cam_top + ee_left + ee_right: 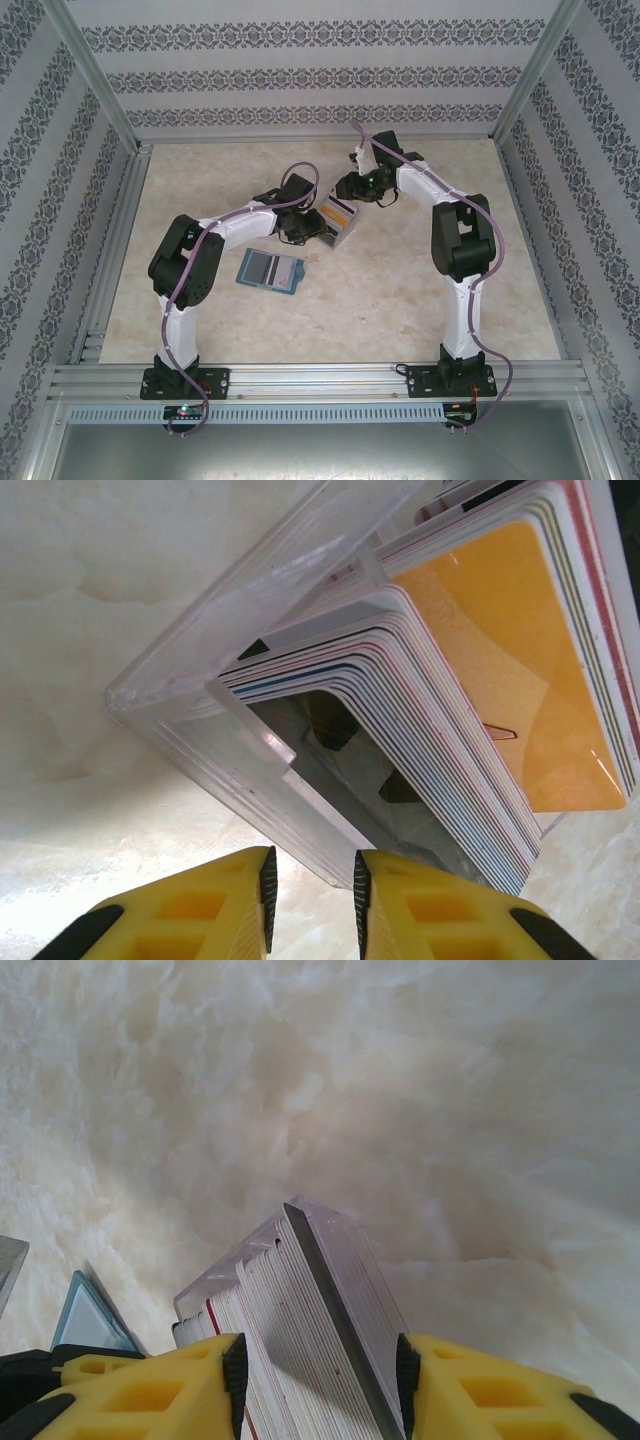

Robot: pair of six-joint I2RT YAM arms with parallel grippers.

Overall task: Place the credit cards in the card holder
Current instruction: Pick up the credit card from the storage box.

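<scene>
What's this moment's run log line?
left claw: open, at clear card box | right claw: open, at box | card holder: open on table

Open table [400, 300] right of card holder [270, 270]

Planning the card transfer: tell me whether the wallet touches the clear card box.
Apart. Top view shows bare table between wallet and card box.

Clear plastic box [195, 665] resting mid-way on cream marble-patterned tabletop [400, 300]; striped floral wallpaper panels [300, 75] around, aluminium frame rails [320, 380] along near edge.
</scene>
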